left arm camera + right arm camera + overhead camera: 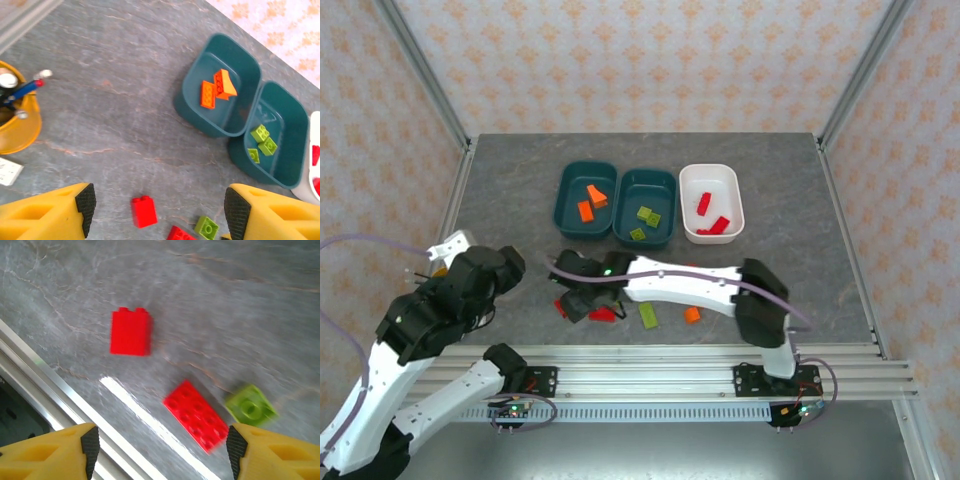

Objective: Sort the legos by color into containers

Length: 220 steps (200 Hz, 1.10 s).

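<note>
Three containers stand in a row at the back: a teal tub (571,212) with orange legos (216,88), a teal tub (665,213) with green legos (263,140), and a white tub (711,176) with red legos (713,214). Loose legos lie near the front: a red block (144,211) (131,332), a flat red plate (202,416), a green square (250,407) (206,227), a green piece (648,316) and an orange one (692,314). My left gripper (160,207) is open above the table, the red block between its fingers' lines. My right gripper (162,450) (576,301) hangs open over the red plate.
A yellow pencil cup (15,117) with pens stands at the left. The aluminium rail (45,385) runs along the near table edge, close to the loose bricks. My right arm (690,285) stretches leftward across the front of the table.
</note>
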Each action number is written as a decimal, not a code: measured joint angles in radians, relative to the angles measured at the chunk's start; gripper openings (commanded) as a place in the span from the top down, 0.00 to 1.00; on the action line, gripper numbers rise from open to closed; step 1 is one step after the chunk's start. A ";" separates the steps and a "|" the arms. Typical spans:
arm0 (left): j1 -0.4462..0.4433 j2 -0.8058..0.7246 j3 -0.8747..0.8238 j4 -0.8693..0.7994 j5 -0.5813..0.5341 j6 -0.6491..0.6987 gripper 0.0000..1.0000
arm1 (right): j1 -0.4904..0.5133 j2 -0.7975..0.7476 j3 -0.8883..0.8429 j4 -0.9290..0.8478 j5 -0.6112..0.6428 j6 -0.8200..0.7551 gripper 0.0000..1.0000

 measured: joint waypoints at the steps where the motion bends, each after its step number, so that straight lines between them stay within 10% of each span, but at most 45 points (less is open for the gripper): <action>1: 0.000 -0.002 0.000 -0.003 -0.002 -0.001 0.27 | 0.000 0.005 0.004 0.000 -0.002 0.000 0.28; 56: 0.000 -0.071 0.005 -0.117 -0.051 -0.044 0.28 | 0.002 0.250 0.209 -0.009 -0.053 -0.003 0.29; 126: 0.000 -0.086 0.006 -0.159 -0.051 -0.059 0.27 | 0.000 0.388 0.316 -0.048 -0.062 0.030 0.63; 180: 0.000 -0.083 -0.050 -0.061 0.069 -0.005 0.27 | -0.035 0.367 0.312 -0.051 -0.021 0.057 0.72; 220: -0.006 0.070 -0.116 0.146 0.277 0.073 0.27 | -0.190 0.080 0.111 -0.046 0.028 0.077 0.72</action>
